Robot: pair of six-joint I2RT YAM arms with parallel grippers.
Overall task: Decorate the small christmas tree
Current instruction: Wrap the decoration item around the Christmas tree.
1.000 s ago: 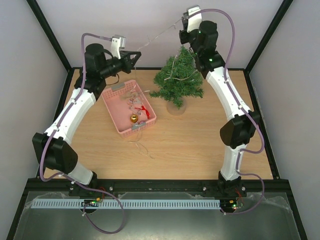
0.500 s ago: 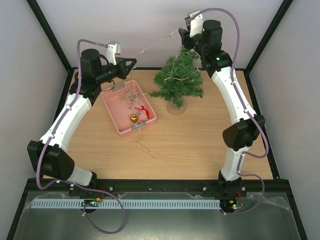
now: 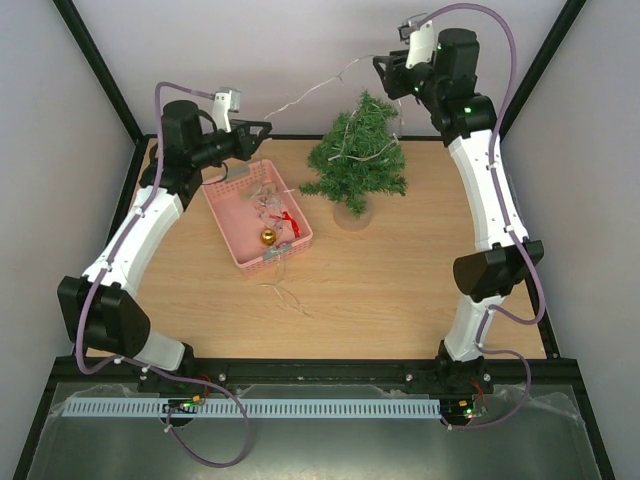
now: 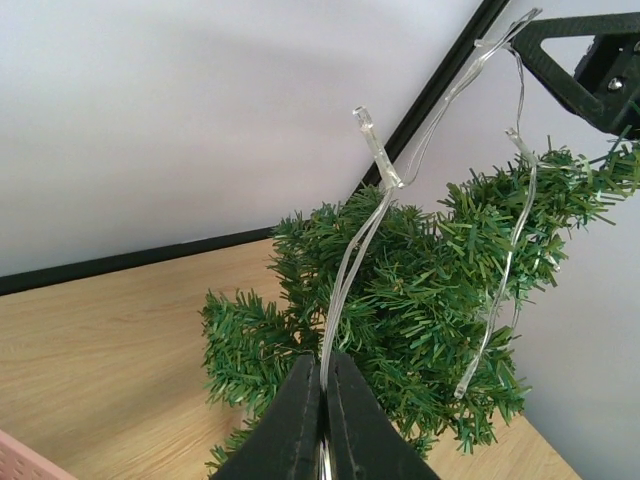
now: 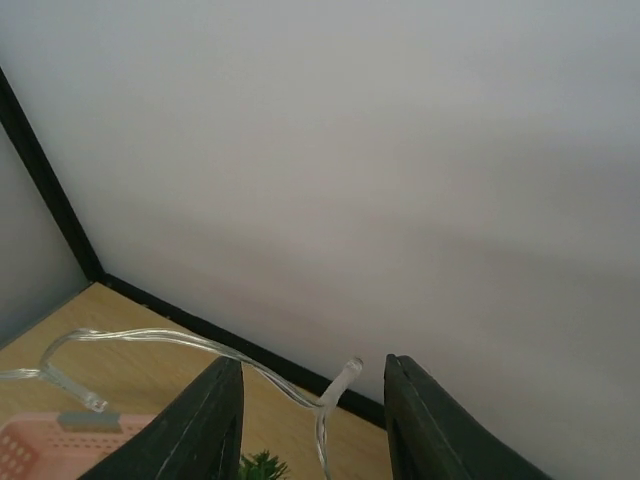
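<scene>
Small christmas tree (image 3: 357,165): one, conical, dark green bristly needles, round pale base. It stands upright at the far centre of the worktop (image 3: 400,290), just right of the basket (image 3: 226,230).

Light string (image 3: 305,95): one, thin clear wire with several small clear bulbs. It is draped through the tree's upper branches and strung in the air between both hands.

Left hand (image 3: 264,130): fully closed, pinching the wire between its black fingers, up over the basket's far corner.

Right hand (image 3: 385,72): raised above and behind the treetop, fingers (image 5: 215,420) parted. The wire and one bulb pass through the gap with no pinch visible.

Basket: one, pink plastic, rectangular, slotted walls, set at an angle. Inside are one gold bauble (image 3: 267,237), something red and clear tangled bits, too small to sort out.

One loose loop of thin wire (image 3: 285,295) lies on the worktop, near the basket's front corner.

Worktop: light wood grain. The enclosure has plain pale walls and black frame struts.
</scene>
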